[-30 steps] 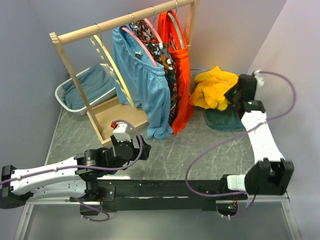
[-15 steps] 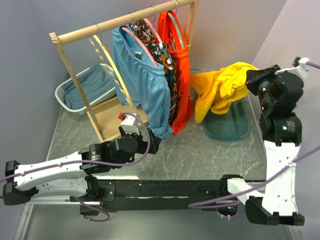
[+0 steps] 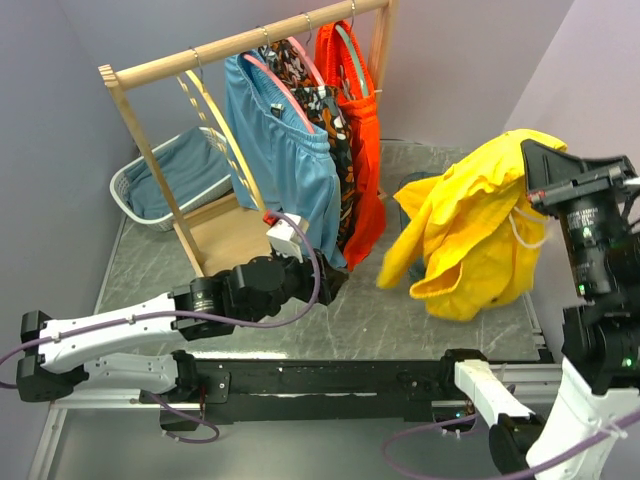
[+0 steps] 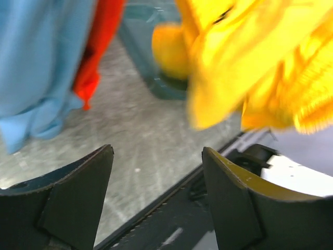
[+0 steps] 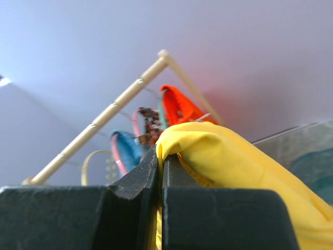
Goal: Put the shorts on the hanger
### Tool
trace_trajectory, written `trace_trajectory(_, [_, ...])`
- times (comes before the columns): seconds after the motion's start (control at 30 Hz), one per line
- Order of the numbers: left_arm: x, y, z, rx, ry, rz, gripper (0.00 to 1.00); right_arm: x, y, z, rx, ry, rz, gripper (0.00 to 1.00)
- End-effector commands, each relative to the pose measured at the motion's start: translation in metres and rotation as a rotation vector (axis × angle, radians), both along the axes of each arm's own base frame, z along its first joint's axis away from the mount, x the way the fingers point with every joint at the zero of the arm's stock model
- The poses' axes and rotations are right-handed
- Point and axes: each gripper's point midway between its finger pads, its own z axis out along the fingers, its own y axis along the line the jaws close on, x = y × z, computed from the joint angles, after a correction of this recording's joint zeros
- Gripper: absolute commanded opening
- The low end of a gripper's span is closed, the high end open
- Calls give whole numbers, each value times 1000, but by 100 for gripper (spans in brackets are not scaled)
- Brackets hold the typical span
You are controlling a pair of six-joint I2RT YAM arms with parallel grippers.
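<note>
The yellow shorts point(image 3: 470, 230) hang in the air over the right half of the table, bunched and drooping. My right gripper point(image 3: 527, 152) is raised high and shut on their top edge; in the right wrist view its fingertips point(image 5: 160, 153) pinch a fold of the yellow shorts point(image 5: 223, 156). The pale wooden hanger point(image 3: 222, 125) hangs bare at the left end of the rack rail and also shows as the pale hanger point(image 5: 89, 159). My left gripper point(image 3: 335, 280) sits low beside the hem of the blue shorts, left of the yellow shorts point(image 4: 244, 57). Its jaws point(image 4: 156, 156) stand open with nothing between them.
The wooden rack point(image 3: 240, 45) carries light blue shorts point(image 3: 285, 160) and a patterned garment on pink hangers and orange shorts point(image 3: 360, 130) on a pale green one. A white basket point(image 3: 125, 195) with blue cloth stands at back left. A teal tray point(image 4: 151, 62) lies under the hanging shorts.
The right arm has lifted the yellow shorts off the teal tray, up and toward the near right. The left arm has reached rightward past the blue shorts, its jaws slightly narrower.
</note>
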Motion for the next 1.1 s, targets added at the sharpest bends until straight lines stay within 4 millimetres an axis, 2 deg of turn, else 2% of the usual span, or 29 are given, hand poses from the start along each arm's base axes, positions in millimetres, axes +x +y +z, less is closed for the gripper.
trace_trajectory(0.0, [-19,-28,31,-126,-7,-94,74,-11,19,9,43,-69,110,0])
trace_trajectory(0.03, [-22,-35,38,-168,-4,-95,74,-12,21,7,48,-74,124,0])
trace_trajectory(0.07, [-20,-41,30,-191,38,-66,73,-18,23,6,59,-84,135,0])
trace_trajectory(0.1, [-21,-47,29,-217,50,-63,72,-14,23,-2,65,-67,137,0])
trace_trajectory(0.13, [-20,-53,33,-257,62,-60,72,-16,24,-4,65,-68,143,0])
trace_trajectory(0.23, [-27,-79,27,-339,135,-67,67,-18,26,-9,64,-58,155,0])
trace_trajectory(0.27, [-28,-85,35,-394,154,-60,66,-19,26,-10,63,-58,153,0])
trace_trajectory(0.33, [-37,-100,30,-383,153,-61,65,-18,24,-13,59,-51,141,0])
trace_trajectory(0.4, [-42,-110,35,-384,151,-55,66,-16,24,-15,54,-42,139,0])
trace_trajectory(0.43, [-45,-116,28,-364,148,-39,66,-15,24,-16,53,-37,140,0])
trace_trajectory(0.47, [-44,-119,32,-377,156,-18,66,-16,25,-16,52,-41,146,0])
trace_trajectory(0.53, [-42,-123,17,-333,172,22,66,-15,25,-16,52,-37,144,0])
trace_trajectory(0.67, [-33,-116,12,-382,215,115,65,-15,24,-17,47,-35,141,0])
trace_trajectory(0.8, [-32,-117,20,-420,215,111,62,-14,24,-21,45,-27,137,0])
trace_trajectory(1.07, [-30,-126,7,-397,245,126,57,-13,25,-21,47,-25,147,0])
